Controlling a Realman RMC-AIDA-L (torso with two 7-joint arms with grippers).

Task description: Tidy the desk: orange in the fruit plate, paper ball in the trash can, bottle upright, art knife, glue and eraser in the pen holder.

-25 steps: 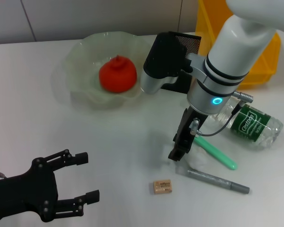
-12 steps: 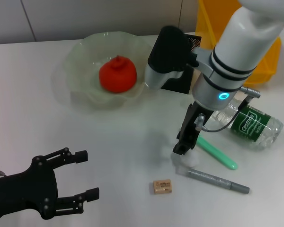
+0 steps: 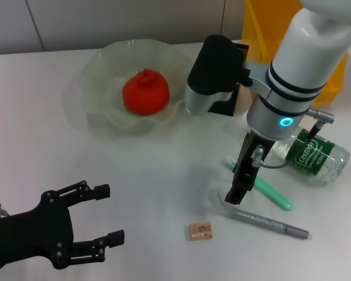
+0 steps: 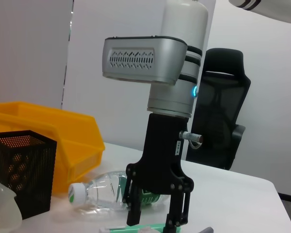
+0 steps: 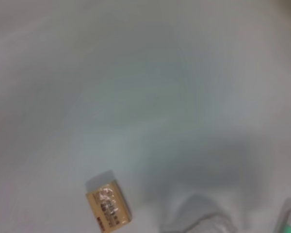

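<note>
While the right gripper [image 3: 236, 196] hung low over the white tabletop [image 3: 164, 175], its dark fingers [image 3: 241, 175] pointed down and stood partly open; whether they pinched the whitish paper ball [image 5: 199, 221] just under them could not be told. One paper ball was all that showed, seen faintly in the right wrist view. One orange [image 3: 145, 91] already sat in the single translucent fruit plate [image 3: 99, 76]. One black mesh pen holder [image 4: 19, 170] stood beside the plate, mostly hidden behind the right arm in the head view, with one yellow bin [image 4: 72, 136] behind it. One clear bottle [image 3: 315, 154] lay on its side near the right arm, its green label carrying white lettering too small to read for certain, its white cap [image 4: 75, 192] on. Beside the right gripper lay one green stick [image 3: 269, 190], which may have been the glue, and just past it one grey pen-shaped tool [image 3: 270, 224], likely the art knife. One small tan eraser [image 3: 201, 230] lay apart from both, nearer the robot; printing marked its top face but could not be read. The left gripper [image 3: 108, 215] hung raised at the near left corner, well apart from every item, its two black fingers [image 3: 96, 191] spread wide and empty. One black office chair [image 4: 223, 121] stood beyond the tabletop in the left wrist view.
</note>
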